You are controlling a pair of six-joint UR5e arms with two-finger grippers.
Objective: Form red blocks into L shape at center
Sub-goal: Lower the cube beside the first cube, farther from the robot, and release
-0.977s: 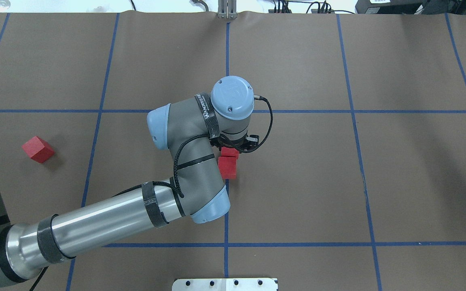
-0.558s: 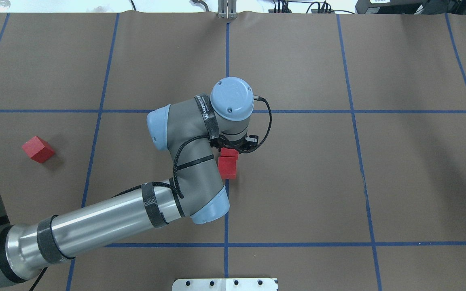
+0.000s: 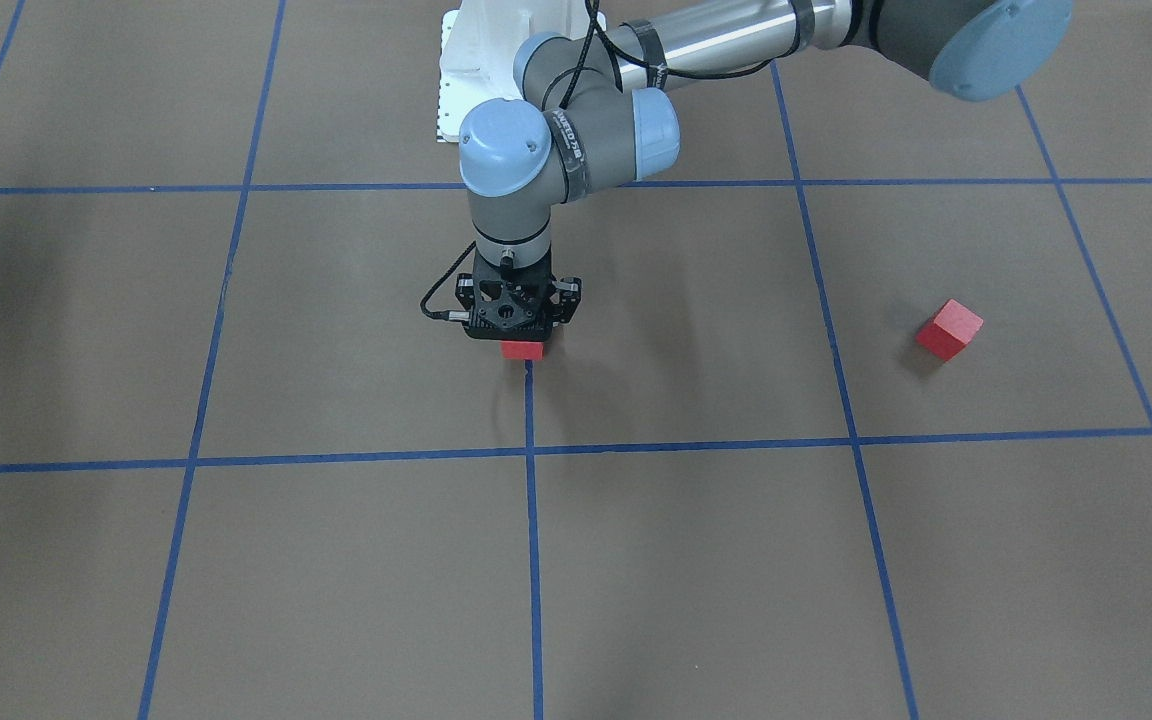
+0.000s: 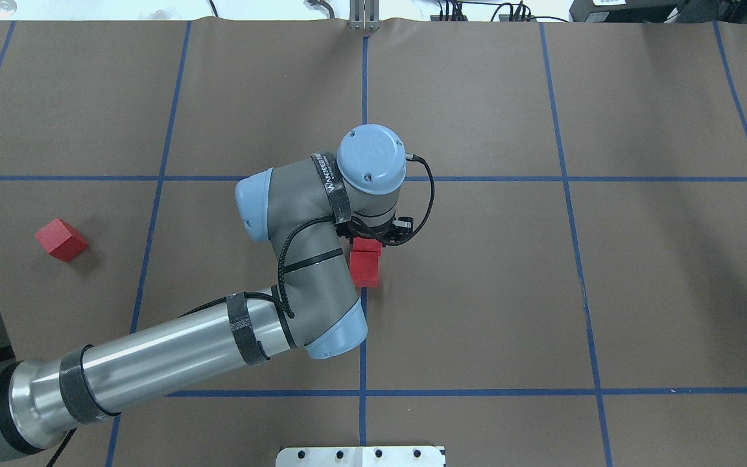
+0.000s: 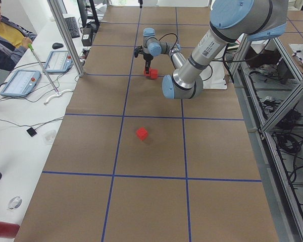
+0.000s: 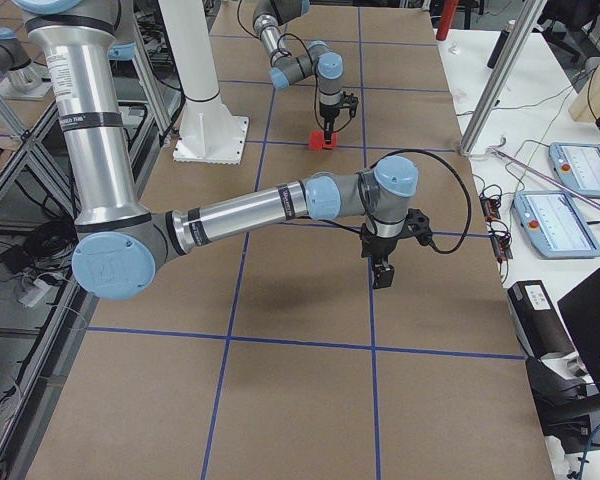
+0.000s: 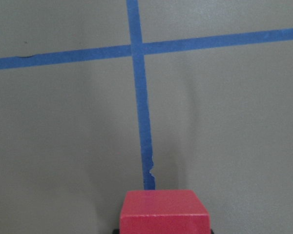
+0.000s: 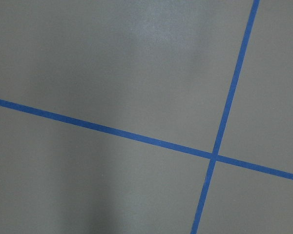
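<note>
Two red blocks lie touching at the table's centre, on a blue grid line. The nearer one [image 4: 364, 269] lies free. The farther one [image 4: 367, 245] sits half under my left gripper [image 4: 368, 240], which stands upright and low over it and looks shut on it. That block fills the bottom of the left wrist view [image 7: 163, 209] and shows under the gripper [image 3: 521, 338] in the front view [image 3: 522, 349]. The third red block [image 4: 61, 239] lies alone far to the left, turned at an angle. My right gripper [image 6: 383, 272] shows only in the right side view and at the top edge of the left one, and I cannot tell its state.
My left arm's elbow and forearm [image 4: 308, 292] hang over the table just left of the two blocks. A white base plate [image 4: 360, 456] sits at the near edge. The right wrist view shows only brown paper and a blue line crossing [image 8: 214, 156].
The left wrist sank very slightly at first, then held still. The blocks have not moved.
</note>
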